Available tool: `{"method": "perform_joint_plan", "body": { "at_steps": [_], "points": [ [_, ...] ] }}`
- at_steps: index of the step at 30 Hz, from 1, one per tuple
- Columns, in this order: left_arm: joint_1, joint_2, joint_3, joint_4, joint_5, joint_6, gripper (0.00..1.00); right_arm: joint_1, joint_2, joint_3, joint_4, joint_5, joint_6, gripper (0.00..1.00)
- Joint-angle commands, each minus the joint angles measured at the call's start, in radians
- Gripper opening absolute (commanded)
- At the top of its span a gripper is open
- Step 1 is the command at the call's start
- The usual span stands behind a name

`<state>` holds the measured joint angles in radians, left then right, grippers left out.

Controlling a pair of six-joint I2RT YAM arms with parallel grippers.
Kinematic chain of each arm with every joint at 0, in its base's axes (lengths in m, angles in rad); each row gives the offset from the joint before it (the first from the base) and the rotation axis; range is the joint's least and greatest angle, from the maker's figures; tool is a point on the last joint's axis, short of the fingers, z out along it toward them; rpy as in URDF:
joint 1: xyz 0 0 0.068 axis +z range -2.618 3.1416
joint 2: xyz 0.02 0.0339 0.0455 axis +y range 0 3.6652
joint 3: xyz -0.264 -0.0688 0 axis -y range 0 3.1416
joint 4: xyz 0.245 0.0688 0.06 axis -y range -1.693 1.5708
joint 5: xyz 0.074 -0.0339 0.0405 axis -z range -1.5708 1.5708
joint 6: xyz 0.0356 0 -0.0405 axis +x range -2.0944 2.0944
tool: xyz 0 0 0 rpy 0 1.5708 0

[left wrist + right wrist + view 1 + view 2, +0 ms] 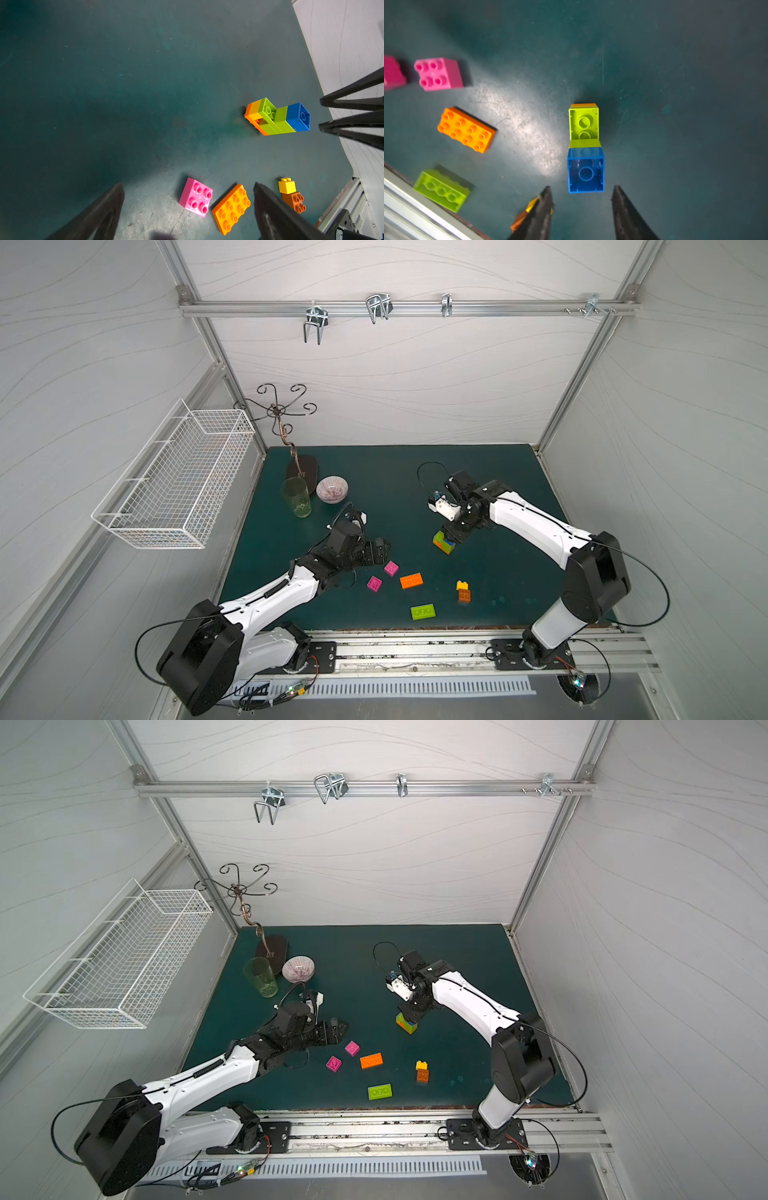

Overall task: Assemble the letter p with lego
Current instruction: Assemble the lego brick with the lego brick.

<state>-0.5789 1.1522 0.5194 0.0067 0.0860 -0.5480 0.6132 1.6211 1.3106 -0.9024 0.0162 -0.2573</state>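
We see the part-built stack [444, 542] standing on the green mat [415, 489] well out from the front rail: orange at the bottom, lime green above, and a blue brick [585, 170] on top that seems to show its hollow side upward. The right claw [582, 192] hangs just over it with its jaws apart and nothing between them. The left claw [187, 185] is spread wide and empty above a pink brick [196, 197] and a long orange brick [231, 208]. A second pink brick [374, 583], a long lime brick [423, 611] and a small yellow brick on a brown one [463, 591] lie loose nearer the front. We judge these bricks light, hard and stiff, with smooth sides that could slip. We would pinch each across its two flat side walls, low and square, and steady the tall stack while pressing, since it looks easy to tip.
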Motion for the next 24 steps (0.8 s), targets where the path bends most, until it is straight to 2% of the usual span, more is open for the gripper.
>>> {"method": "perform_joint_plan", "body": {
  "at_steps": [1, 8, 17, 24],
  "points": [
    [-0.004, -0.014, -0.001, 0.033, -0.006, 0.028, 0.99, 0.01, -0.002, 0.015, -0.041, -0.013, 0.013, 0.36],
    [-0.004, -0.011, -0.001, 0.034, -0.008, 0.03, 0.99, 0.011, 0.042, -0.006, -0.044, 0.002, 0.015, 0.27],
    [-0.004, -0.012, -0.001, 0.033, -0.011, 0.03, 0.99, 0.031, 0.141, -0.051, -0.041, 0.038, 0.024, 0.21],
    [-0.004, -0.012, 0.001, 0.033, -0.013, 0.03, 0.99, 0.036, 0.161, -0.065, -0.041, 0.054, 0.027, 0.2]
  ]
}}
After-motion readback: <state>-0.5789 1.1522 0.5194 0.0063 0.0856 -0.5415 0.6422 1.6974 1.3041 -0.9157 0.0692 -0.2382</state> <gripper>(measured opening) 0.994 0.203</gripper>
